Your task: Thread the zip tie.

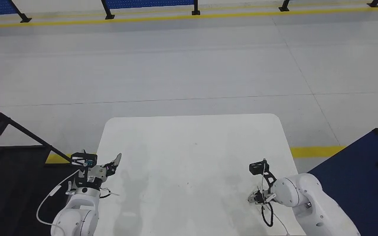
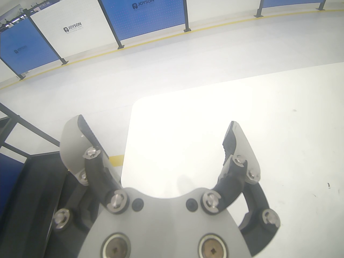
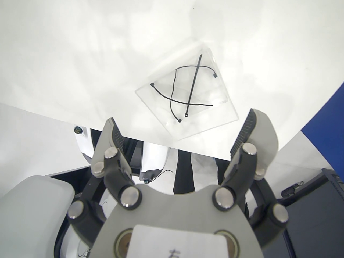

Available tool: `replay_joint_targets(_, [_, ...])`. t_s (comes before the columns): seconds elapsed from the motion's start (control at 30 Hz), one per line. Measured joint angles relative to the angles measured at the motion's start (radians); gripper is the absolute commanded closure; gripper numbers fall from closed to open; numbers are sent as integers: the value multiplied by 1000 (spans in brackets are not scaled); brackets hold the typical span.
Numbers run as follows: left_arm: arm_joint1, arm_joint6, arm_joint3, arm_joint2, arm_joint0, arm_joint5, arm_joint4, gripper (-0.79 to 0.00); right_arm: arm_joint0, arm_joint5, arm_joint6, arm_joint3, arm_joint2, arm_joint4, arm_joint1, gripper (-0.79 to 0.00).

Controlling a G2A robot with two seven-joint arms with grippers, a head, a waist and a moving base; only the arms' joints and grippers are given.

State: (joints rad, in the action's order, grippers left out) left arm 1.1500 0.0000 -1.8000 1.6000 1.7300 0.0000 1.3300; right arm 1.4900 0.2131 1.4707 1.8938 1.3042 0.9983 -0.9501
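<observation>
Nearest, the right tool [image 3: 181, 116] hangs above the table [image 3: 80, 41] at its near edge. It points down with fingers spread wide and nothing between them. Below and just ahead of it, a square clear tray [image 3: 212, 118] lies flat on the table, close to that edge. Inside are several black zip ties [image 3: 194, 81], loose and crossing one another, none touching the tool. Farther off, the left tool [image 2: 157, 122] sits over the table's left edge, angled outward, likewise released and empty, well apart from the tray.
</observation>
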Motion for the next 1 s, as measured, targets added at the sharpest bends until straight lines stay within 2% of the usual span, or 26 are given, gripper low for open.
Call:
replay_joint_targets(0.13, [0, 0, 0, 0, 0, 0, 0, -785, -7, 39, 35, 12, -11, 12, -3, -785])
replay_joint_targets(0.6, [0, 0, 0, 0, 0, 0, 0, -785, -1, 72, 23, -14, 5, -5, -6, -785])
replay_joint_targets(0.67, [0, 0, 0, 0, 0, 0, 0, -785, -1, 79, 23, -14, 9, -7, -6, -665])
replay_joint_targets(0.8, [0, 0, 0, 0, 0, 0, 0, -785, 3, 90, 9, -15, 20, -15, -7, -517])
replay_joint_targets(0.83, [0, 0, 0, 0, 0, 0, 0, -785, 4, 90, 6, -17, 21, -16, -7, -508])
replay_joint_targets(0.93, [0, 0, 0, 0, 0, 0, 0, -785, 5, 88, -2, -27, 20, -19, -8, -403])
replay_joint_targets(1.0, [0, 0, 0, 0, 0, 0, 0, -785, 3, 86, -7, -32, 18, -25, -10, -379])
